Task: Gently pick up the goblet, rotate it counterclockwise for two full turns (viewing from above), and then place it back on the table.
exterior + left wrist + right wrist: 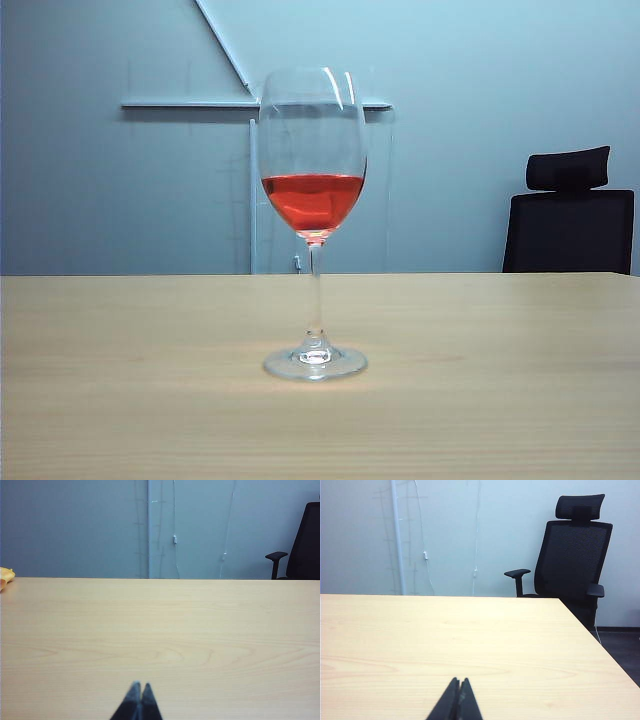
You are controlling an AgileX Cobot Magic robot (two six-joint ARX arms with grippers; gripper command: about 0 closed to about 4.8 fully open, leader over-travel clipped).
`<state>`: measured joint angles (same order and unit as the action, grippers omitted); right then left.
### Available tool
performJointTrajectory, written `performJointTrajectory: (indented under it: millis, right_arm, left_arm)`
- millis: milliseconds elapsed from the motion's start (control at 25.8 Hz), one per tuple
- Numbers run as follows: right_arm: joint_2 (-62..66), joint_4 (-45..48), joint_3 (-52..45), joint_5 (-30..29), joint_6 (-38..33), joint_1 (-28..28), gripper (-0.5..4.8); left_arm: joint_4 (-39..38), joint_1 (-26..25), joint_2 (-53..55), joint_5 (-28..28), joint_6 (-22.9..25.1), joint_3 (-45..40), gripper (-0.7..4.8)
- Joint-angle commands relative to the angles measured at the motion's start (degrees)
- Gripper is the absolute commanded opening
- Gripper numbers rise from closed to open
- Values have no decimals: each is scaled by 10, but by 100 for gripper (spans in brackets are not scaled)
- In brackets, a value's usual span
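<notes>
On the bench (520,400), near the front edge and about midway across in the exterior view: one goblet (313,190), upright, round foot flat on the wood, thin stem, clear tulip bowl. Contents: red liquid (313,200), filling roughly the lower third of the bowl, surface level. Nothing touches the glass; neither arm shows in the exterior view.

Left gripper (138,686): one, seen only in its wrist view, well above bare bench wood, dark fingers (132,700) pressed together, holding nothing. Right gripper (459,681): one, likewise well above bare wood in its own wrist view, fingers (451,700) pressed together, holding nothing. The goblet appears in neither wrist view.

At the bench's far side edge, left wrist view: one yellow object (6,576), partly cut off, kind not discernible.

Beyond the bench: one black office chair (572,555) with headrest and armrests; pale wall behind.
</notes>
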<state>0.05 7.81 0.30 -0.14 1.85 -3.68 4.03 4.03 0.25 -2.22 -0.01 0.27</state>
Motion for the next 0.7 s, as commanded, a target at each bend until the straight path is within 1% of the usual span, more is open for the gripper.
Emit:
performJointTrajectory:
  millis: [39, 387, 464, 619, 658, 696]
  right_arm:
    - [-1, 10, -2, 0, -2, 0, -1]
    - [-1, 10, -2, 0, -6, 0, -1]
    - [-1, 10, -2, -24, -55, 1, -1]
    - [-1, 10, -2, -75, -123, 1, -1]
    - [-1, 11, -2, -85, -136, 1, -1]
    - [-1, 11, -2, -110, -170, 1, -1]
  left_arm:
    - [7, -1, 1, -2, 0, 2, -5]
    - [7, -1, 1, -2, 0, 2, -5]
    - [7, -1, 1, -2, 0, 2, -5]
    - [7, 0, 1, -2, 0, 2, -5]
    - [7, 2, 1, -2, 0, 2, -5]
    - [7, 14, 1, -2, 0, 2, -5]
